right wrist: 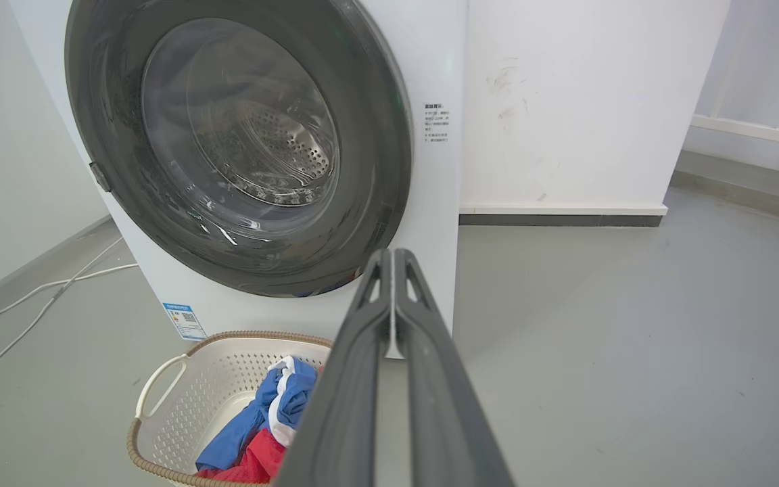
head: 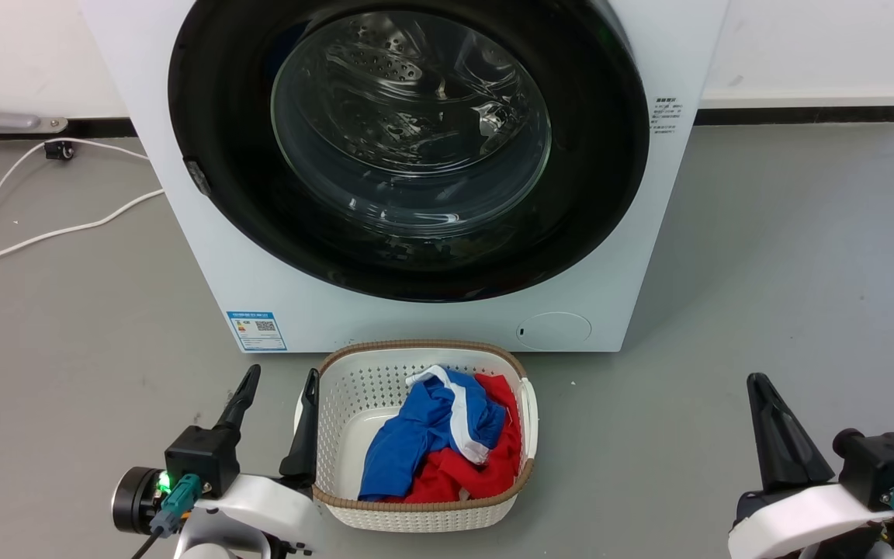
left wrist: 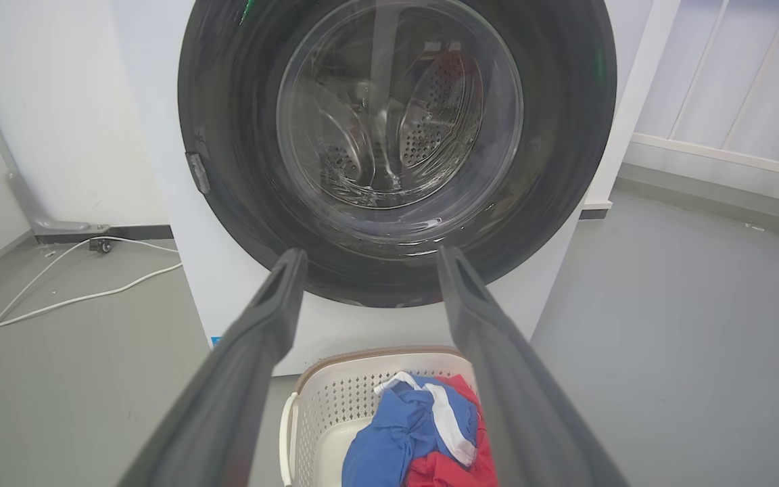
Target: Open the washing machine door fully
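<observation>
The white washing machine [head: 680, 202] stands straight ahead. Its round glossy black washing machine door [head: 602, 194] lies flat against the front, with the steel drum visible through the glass window. A small grey latch tab [head: 197, 177] sits on the door's left rim. My left gripper [head: 278, 384] is open at the lower left, fingers beside the basket, well short of the door [left wrist: 227, 135]. My right gripper [head: 757, 384] is shut on nothing at the lower right, far from the door [right wrist: 376, 169]; its fingers [right wrist: 389, 311] press together.
A white laundry basket [head: 354, 388] with blue and red clothes sits on the grey floor right before the machine, between my arms. White cables [head: 43, 233] trail on the floor at the left. A white wall [right wrist: 565, 101] stands to the machine's right.
</observation>
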You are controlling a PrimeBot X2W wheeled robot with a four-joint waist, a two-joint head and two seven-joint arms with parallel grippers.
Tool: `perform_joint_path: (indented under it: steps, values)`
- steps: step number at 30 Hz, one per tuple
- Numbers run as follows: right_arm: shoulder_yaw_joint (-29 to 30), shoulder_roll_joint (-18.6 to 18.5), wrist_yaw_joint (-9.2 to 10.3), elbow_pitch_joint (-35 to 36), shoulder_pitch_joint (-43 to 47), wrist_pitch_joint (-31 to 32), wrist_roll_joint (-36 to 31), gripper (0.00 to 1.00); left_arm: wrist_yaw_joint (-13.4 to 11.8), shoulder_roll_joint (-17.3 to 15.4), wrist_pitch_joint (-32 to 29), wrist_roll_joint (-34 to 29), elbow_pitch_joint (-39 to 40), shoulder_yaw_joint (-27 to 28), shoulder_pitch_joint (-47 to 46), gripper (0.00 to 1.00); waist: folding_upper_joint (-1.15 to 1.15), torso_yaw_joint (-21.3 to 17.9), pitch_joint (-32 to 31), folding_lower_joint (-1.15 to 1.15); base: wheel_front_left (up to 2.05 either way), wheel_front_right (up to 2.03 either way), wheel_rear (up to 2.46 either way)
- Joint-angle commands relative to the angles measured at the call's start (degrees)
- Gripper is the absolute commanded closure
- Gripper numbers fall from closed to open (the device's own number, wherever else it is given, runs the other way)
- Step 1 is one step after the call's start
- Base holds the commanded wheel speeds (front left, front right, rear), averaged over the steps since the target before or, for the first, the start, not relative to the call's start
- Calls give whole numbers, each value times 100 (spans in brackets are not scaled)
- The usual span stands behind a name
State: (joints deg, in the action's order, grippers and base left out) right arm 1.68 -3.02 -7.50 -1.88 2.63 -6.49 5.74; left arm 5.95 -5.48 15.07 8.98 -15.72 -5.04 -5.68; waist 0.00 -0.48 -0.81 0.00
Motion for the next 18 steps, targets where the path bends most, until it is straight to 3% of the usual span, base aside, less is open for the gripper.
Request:
perform_joint_path:
  steps: [1,4,10,15,18]
  values:
    - [10,22,1,-8,-47,9,56,100,-28,-16,14,-1,13,17,26,0,0,1,3,0,0,0,0]
    - [68,21,2,-37,-62,30,408,100,-29,-17,14,9,15,33,20,0,0,5,7,0,0,0,0]
    - [247,20,1,-76,-113,66,2284,100,-46,-2,14,20,43,56,37,0,0,19,-3,0,0,0,0]
    - [295,17,1,-140,-218,197,5666,100,-66,14,14,23,63,67,39,0,0,27,3,0,0,0,0]
    - [467,17,1,-230,-372,298,7163,100,-59,28,14,30,70,58,-7,0,0,49,19,0,0,0,0]
